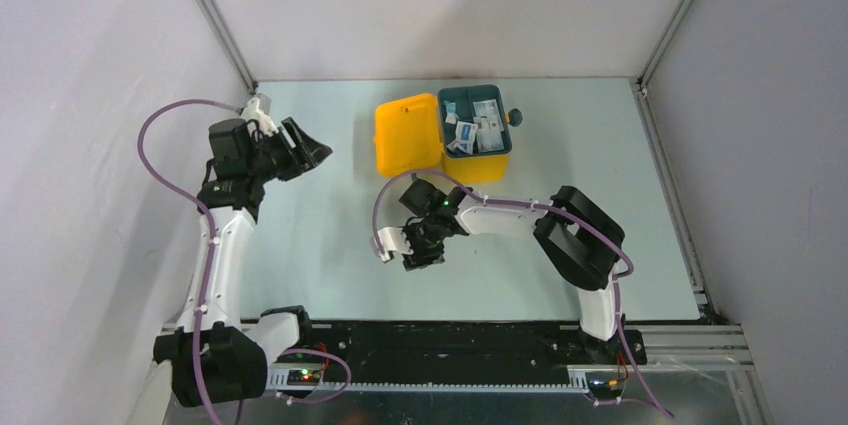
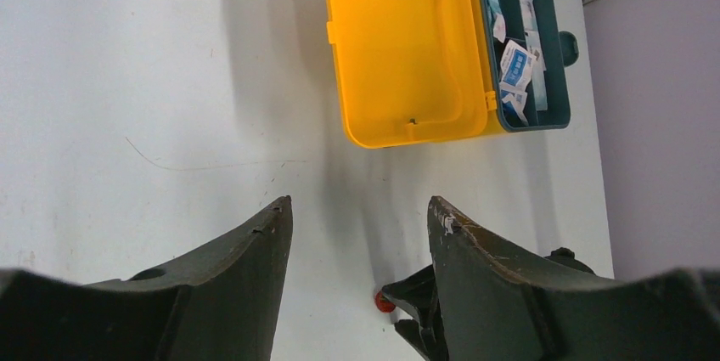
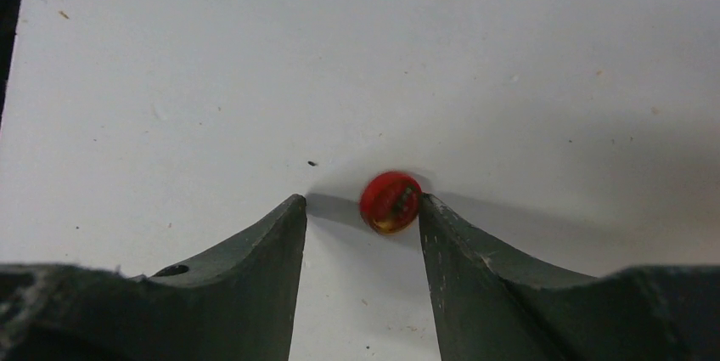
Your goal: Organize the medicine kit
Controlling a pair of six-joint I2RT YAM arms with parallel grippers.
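The yellow medicine kit [image 1: 408, 133] lies open at the back middle of the table, its lid flat to the left. A dark teal tray [image 1: 497, 135] in its base holds several white-and-teal sachets [image 1: 470, 130]. The kit also shows in the left wrist view [image 2: 399, 47]. A small red ball [image 3: 390, 201] lies on the table and touches the inner tip of one finger of my right gripper [image 3: 361, 204], which is open, in front of the kit [image 1: 420, 255]. The ball also shows in the left wrist view [image 2: 384, 301]. My left gripper [image 1: 315, 153] is open and empty, left of the kit.
The pale table [image 1: 330, 245] is boxed in by white walls at the left, back and right. A purple cable [image 1: 385, 207] loops beside the right wrist. The black base rail [image 1: 440, 345] runs along the near edge.
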